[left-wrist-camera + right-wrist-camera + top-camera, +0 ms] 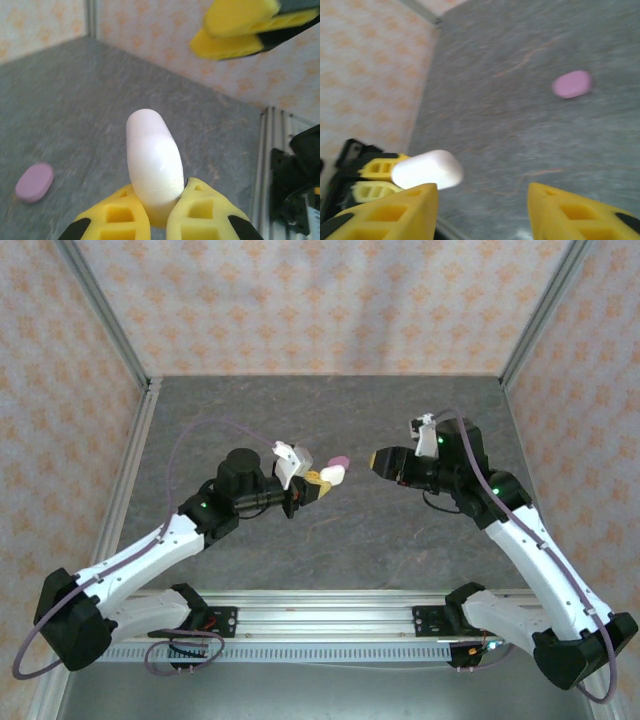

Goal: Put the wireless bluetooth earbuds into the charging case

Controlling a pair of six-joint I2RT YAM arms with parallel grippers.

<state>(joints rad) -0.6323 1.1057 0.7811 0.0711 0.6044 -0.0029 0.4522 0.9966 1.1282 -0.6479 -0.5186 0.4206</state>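
My left gripper (159, 214) is clamped on the lower end of the white charging case (152, 160), both yellow pads pressed against it; the case sticks out past them, and in the left wrist view its bottom end is hidden between the pads. A faint seam crosses the shell and the lid looks closed, so I cannot tell whether any earbuds sit inside. My right gripper (482, 205) has its jaws apart with nothing between them, only bare table (530, 145) showing through the gap. In the overhead view it faces the held case at centre frame, close but apart. The right wrist picture is blurred; the white case sits lower left there. A pink case (572, 84) lies closed on the table, upper right in that view.
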